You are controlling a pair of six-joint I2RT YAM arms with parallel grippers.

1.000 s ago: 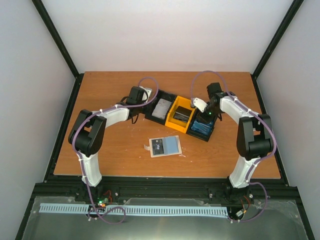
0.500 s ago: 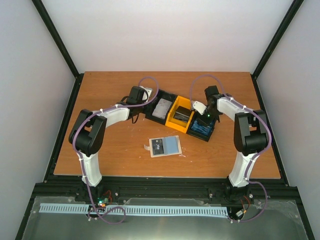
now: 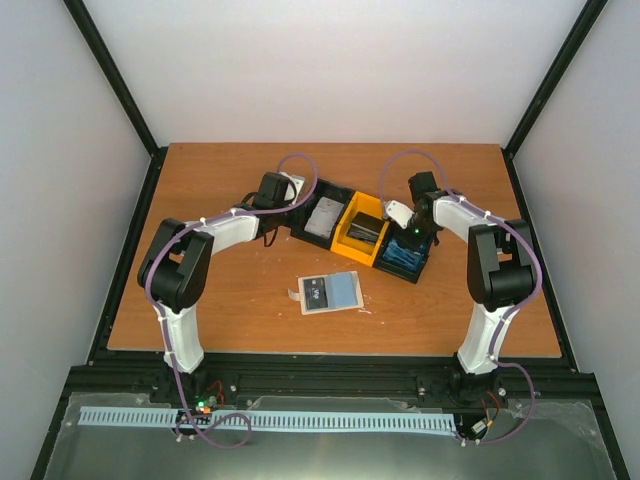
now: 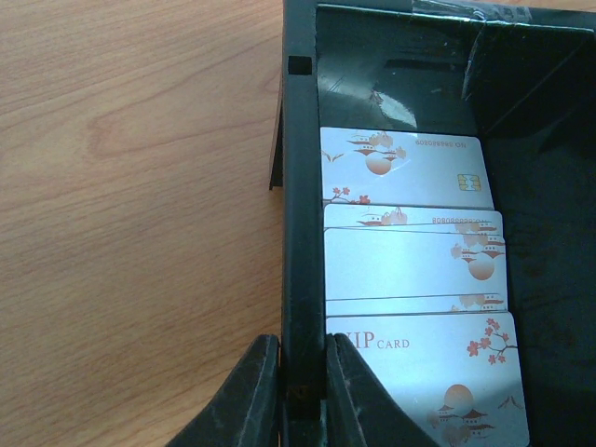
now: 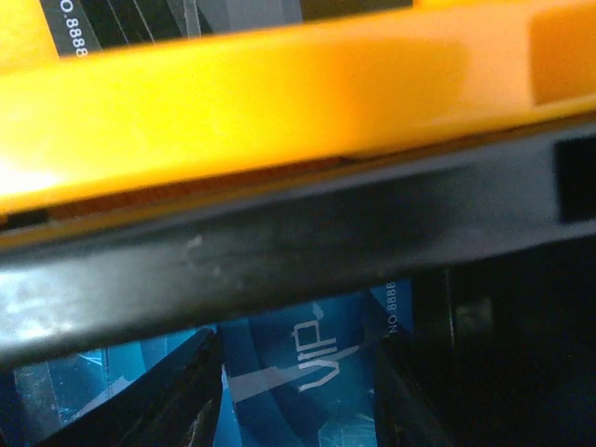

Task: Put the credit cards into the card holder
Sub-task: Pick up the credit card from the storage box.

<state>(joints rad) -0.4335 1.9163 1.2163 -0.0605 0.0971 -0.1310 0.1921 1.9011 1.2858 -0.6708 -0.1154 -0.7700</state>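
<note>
Right gripper [image 5: 293, 410], jaws parted, hung over blue cards [image 5: 317, 358]; left gripper [image 4: 303, 391] pinched the wall of the tray [image 4: 300, 233]. Card holder [image 3: 330, 293] lay at the tray's six o'clock; loading seemed barely begun.

Walls of the tray [image 4: 303, 186] hem both hands: left hand [image 4: 303, 372] astride the outer wall, right hand [image 5: 298, 391] seemingly low among blue cards [image 3: 403, 258]. Open desk [image 3: 220, 300] surrounds the card holder [image 3: 330, 292].

One black-and-yellow three-compartment plastic tray [image 4: 303, 233] held at least four thin white plastic cards [image 4: 414, 270] in its nine-o'clock compartment. Its blue plastic cards [image 5: 307, 363] at three o'clock overlapped beyond counting. One flat pale blue card holder [image 3: 330, 292] lay at the tray's six o'clock.
</note>
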